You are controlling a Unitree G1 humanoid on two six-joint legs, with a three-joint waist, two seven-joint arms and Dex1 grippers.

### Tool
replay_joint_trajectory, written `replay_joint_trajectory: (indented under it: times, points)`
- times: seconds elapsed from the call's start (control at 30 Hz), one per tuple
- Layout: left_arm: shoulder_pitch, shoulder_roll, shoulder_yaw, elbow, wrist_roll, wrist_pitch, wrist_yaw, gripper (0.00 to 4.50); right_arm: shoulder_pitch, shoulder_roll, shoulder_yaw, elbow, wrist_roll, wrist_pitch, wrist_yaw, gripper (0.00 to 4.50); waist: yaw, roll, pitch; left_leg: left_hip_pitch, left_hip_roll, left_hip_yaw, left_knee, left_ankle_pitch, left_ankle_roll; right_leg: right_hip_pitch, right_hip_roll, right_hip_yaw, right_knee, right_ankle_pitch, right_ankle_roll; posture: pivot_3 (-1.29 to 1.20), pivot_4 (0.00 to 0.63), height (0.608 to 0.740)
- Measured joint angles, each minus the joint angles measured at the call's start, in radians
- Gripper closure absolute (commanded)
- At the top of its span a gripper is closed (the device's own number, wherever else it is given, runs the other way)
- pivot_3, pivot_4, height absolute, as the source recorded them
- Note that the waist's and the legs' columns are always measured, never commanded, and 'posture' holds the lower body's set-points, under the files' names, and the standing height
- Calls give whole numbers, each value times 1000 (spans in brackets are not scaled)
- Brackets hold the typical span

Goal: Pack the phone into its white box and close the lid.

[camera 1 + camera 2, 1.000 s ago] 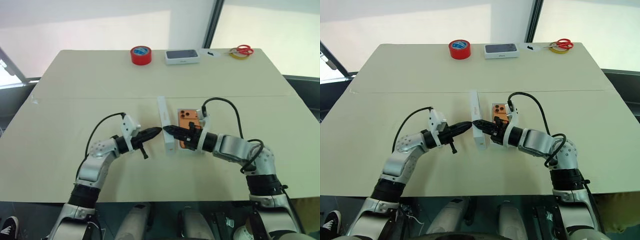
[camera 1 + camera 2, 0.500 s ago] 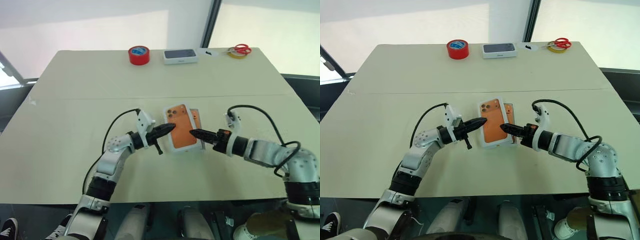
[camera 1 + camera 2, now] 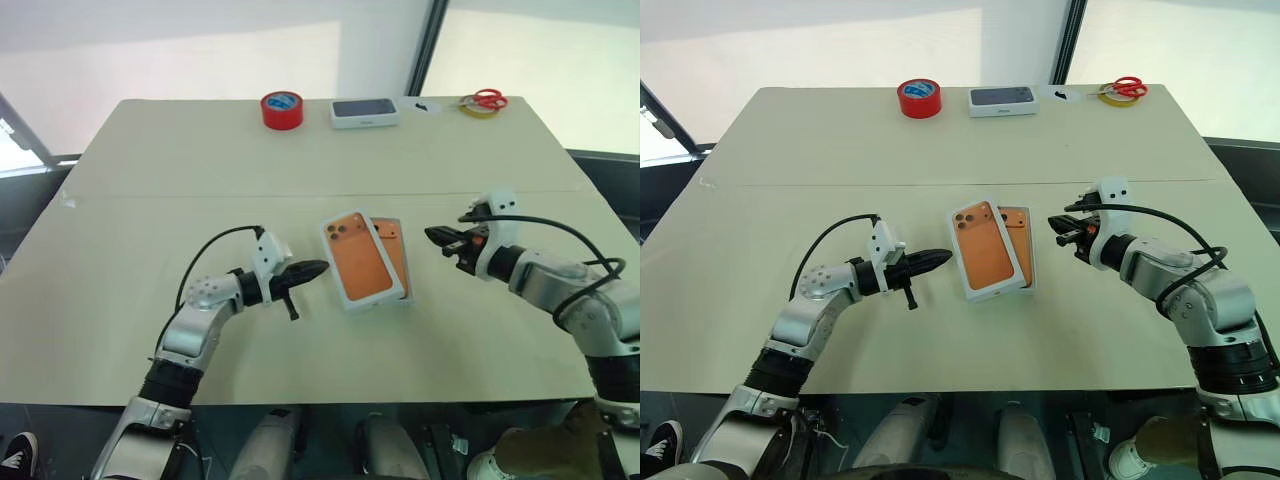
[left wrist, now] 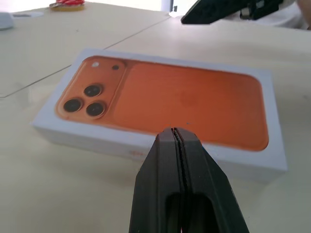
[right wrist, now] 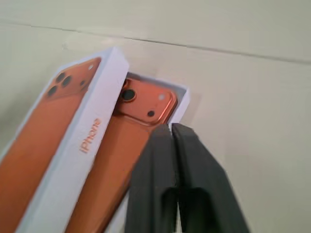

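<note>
Read "iPhone" in orange letters along the white side wall of the lid (image 5: 73,145), whose top bore an orange picture of a phone back. Found no other legible lettering; marking on the dark-topped white box (image 3: 364,112) at the table's far edge too small to read.

A beige table (image 3: 150,200) is crossed by a thin seam line from side to side. Along its far edge a red roll of tape (image 3: 282,110) is set, with a dark-topped white box (image 3: 365,112) beside it. Further along that edge, red-handled scissors (image 3: 487,99) are laid against a yellow roll of tape (image 3: 476,109). A small white card (image 3: 423,106) is placed between the box and the scissors.
</note>
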Motion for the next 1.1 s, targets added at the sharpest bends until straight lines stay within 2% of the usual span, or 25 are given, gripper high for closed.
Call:
replay_joint_trajectory:
  times: [0.3,0.53,0.97,1.1]
  points:
    - [19,49,-17,9,50,66,14,4500,-6,78,77,-9,-199,-23,82,4489,1,0,0,0,0,0,0,0,0,0,0,0,0,0,0,0,150,736]
    - [-94,-24,-72,129,123,63,63,4500,-25,102,88,-10,-302,-56,141,4489,15,0,0,1,0,0,0,0,0,1,0,0,0,0,0,0,150,736]
    - [-236,-173,-77,358,183,-24,101,4500,-4,120,91,-74,-414,-36,168,4489,22,0,0,1,-2,-1,2,0,0,2,-1,-1,0,0,0,0,150,736]
    - [-258,-194,-81,402,202,-56,103,4500,10,115,84,-86,-438,-35,170,4489,23,0,-1,1,-2,-1,2,0,0,3,-1,-2,0,0,0,0,150,736]
